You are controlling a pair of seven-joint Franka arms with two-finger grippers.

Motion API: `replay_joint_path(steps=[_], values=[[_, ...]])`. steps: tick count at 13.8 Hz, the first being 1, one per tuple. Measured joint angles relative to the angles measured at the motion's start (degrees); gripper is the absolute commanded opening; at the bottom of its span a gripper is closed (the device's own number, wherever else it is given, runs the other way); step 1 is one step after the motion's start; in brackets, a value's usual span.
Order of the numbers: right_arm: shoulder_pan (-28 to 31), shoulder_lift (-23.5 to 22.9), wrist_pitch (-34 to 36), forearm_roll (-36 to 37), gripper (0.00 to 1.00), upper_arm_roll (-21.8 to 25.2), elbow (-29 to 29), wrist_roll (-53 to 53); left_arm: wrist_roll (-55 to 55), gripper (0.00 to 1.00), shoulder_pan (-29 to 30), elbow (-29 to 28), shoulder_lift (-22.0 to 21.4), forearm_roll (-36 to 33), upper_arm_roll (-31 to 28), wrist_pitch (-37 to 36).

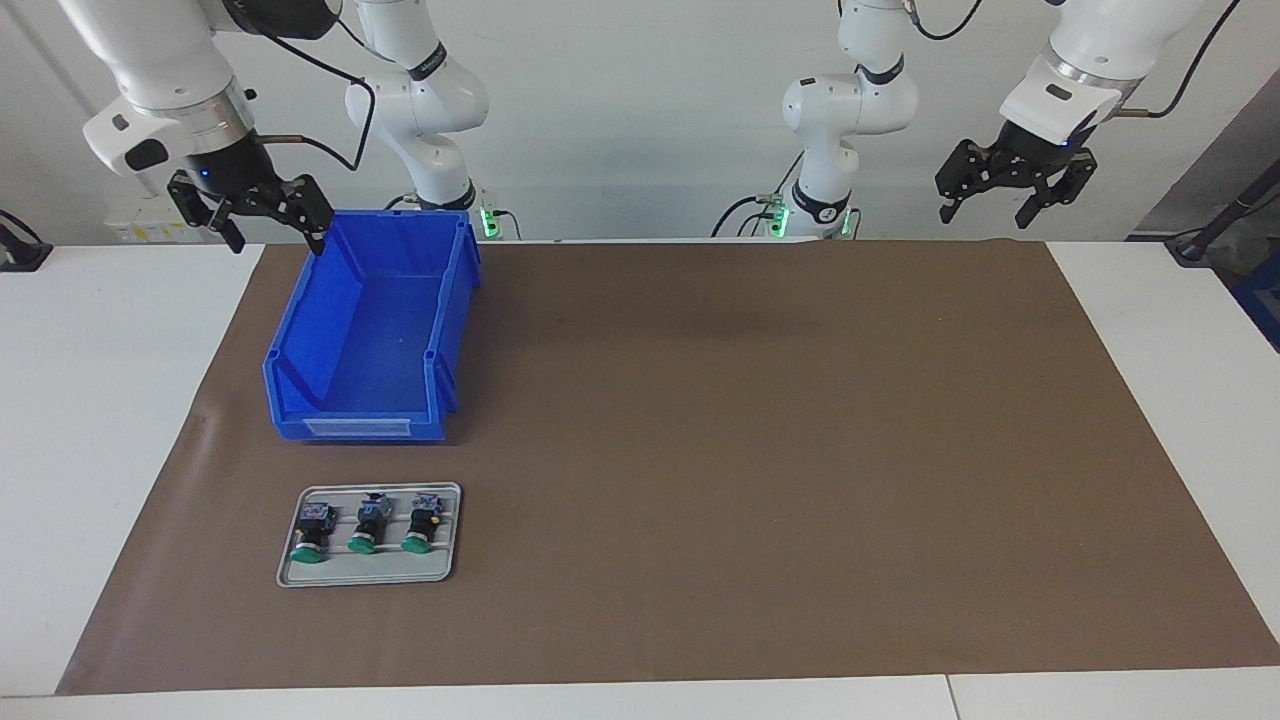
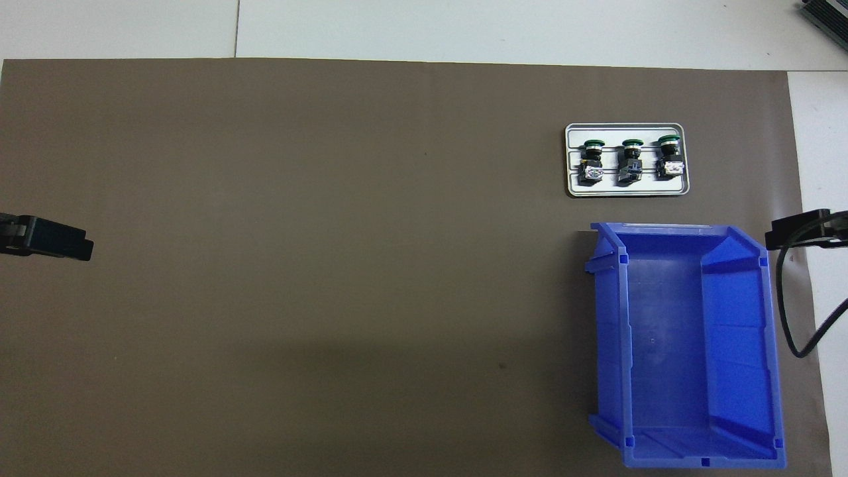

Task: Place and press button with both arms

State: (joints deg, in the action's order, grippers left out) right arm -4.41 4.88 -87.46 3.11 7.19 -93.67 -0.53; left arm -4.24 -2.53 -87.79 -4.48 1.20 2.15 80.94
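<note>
Both hands are seen whole only in the facing view, where the right hand [image 1: 268, 225] is raised with its fingers spread apart and nothing between them, over the corner of the blue bin [image 1: 372, 335] nearest the robots, and the left hand [image 1: 1010, 197] is raised likewise, open and empty, over the edge of the brown mat [image 1: 760, 450] at the left arm's end of the counter [image 1: 110, 400]. In the overhead view only a dark tip of each hand is shown at the picture's sides, while the bin's floor is laid open to sight and is seen to hold nothing. A pale label strip [image 1: 358, 427] is carried on the bin's low front wall; no writing can be read on it. Farther from the robots than the bin, and well away from the right hand, a grey tray [image 1: 368, 573] is set on the mat, and three green-capped buttons are laid in it side by side, caps turned away from the robots: the button [image 1: 362, 523] in the middle, a second button [image 1: 313, 533] toward the right arm's end, and a third button [image 1: 420, 522] toward the left arm's end. None is touched by either hand.
</note>
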Motion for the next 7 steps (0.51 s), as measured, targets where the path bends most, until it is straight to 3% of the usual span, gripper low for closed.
replay_joint_path(steps=[7], values=[[-0.02, -0.02, -0.11, 0.00, 1.00, -0.02, 0.00, 0.64, 0.00, 1.00, 0.00, 0.00, 0.00, 0.00, 0.00, 0.00]])
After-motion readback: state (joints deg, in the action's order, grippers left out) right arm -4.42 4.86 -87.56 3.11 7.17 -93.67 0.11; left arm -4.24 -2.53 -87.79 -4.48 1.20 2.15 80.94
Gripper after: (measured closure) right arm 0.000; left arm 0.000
